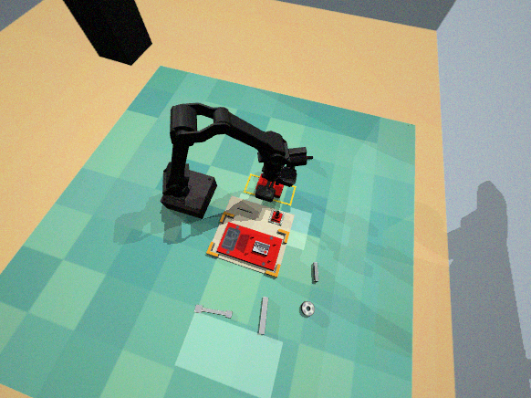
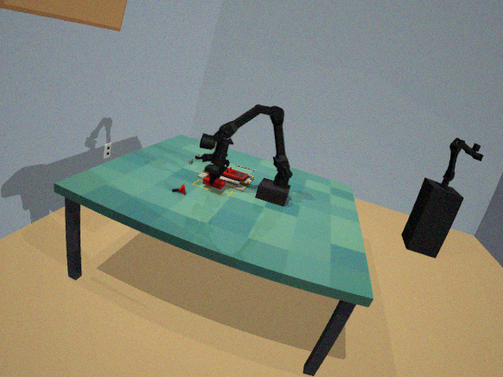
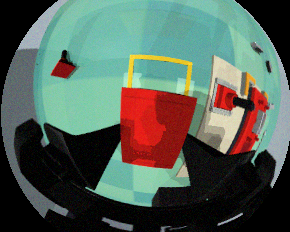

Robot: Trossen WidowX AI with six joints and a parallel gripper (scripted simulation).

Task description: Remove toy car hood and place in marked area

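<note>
The red hood [image 1: 276, 187] [image 2: 214, 183] [image 3: 157, 127] is off the car, between the two black fingers. My gripper [image 1: 269, 190] [image 2: 213, 180] [image 3: 153, 131] is shut on it, pointing down. The yellow outline of the marked area [image 1: 247, 183] [image 2: 211, 190] [image 3: 160, 58] lies around and under the hood as seen from the top and exterior views. The hood is low, at or just above the table; I cannot tell if it touches. The fingers hide part of it. The toy car's red body [image 1: 244, 257] [image 2: 235, 174] [image 3: 244, 137] lies flat on the beige board [image 1: 287, 221].
A small red part with a black knob [image 1: 276, 217] [image 3: 225, 95] stands on the board beside the marked area. A red piece with a black handle [image 2: 181, 189] [image 3: 63, 68] lies on the table beyond the area. Grey bars [image 1: 263, 316] and a ring [image 1: 307, 303] lie beyond the car.
</note>
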